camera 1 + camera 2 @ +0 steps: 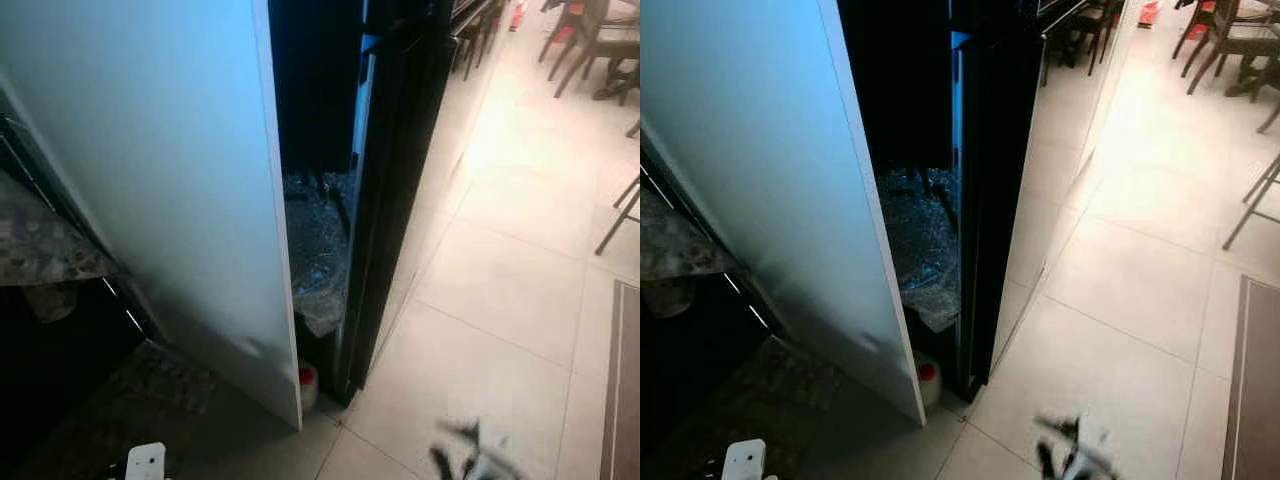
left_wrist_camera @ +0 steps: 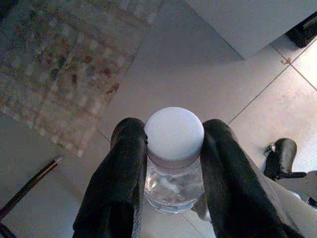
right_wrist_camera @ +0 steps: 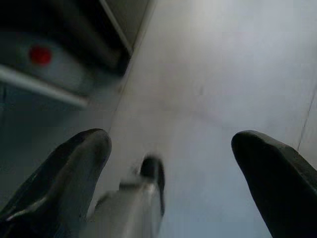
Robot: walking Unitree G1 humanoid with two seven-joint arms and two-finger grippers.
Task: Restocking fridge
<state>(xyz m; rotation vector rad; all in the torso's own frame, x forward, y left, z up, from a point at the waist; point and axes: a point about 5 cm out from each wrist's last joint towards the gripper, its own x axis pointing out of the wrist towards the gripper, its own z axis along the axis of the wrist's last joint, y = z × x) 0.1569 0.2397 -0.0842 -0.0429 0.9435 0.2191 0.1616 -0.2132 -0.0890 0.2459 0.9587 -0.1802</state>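
Pale tiled floor [image 1: 500, 300] runs up to a dark fridge opening behind a white door [image 1: 170, 190], ahead of the left gripper [image 2: 173, 148], whose jaws pinch a clear white-capped plastic bottle [image 2: 173, 144] upright between them; the right gripper [image 3: 171, 163] hangs spread, holding nothing.

Fridge door [image 1: 180, 180] swung open on the left, with the fridge body [image 1: 400, 150] just to its right. Crinkled bag [image 1: 318, 255] in the gap between them, small jug [image 1: 308, 385] on the floor below it. Counter [image 1: 40, 245] far left. Chairs [image 1: 590, 40] far back right, on the tiled floor [image 1: 500, 300].
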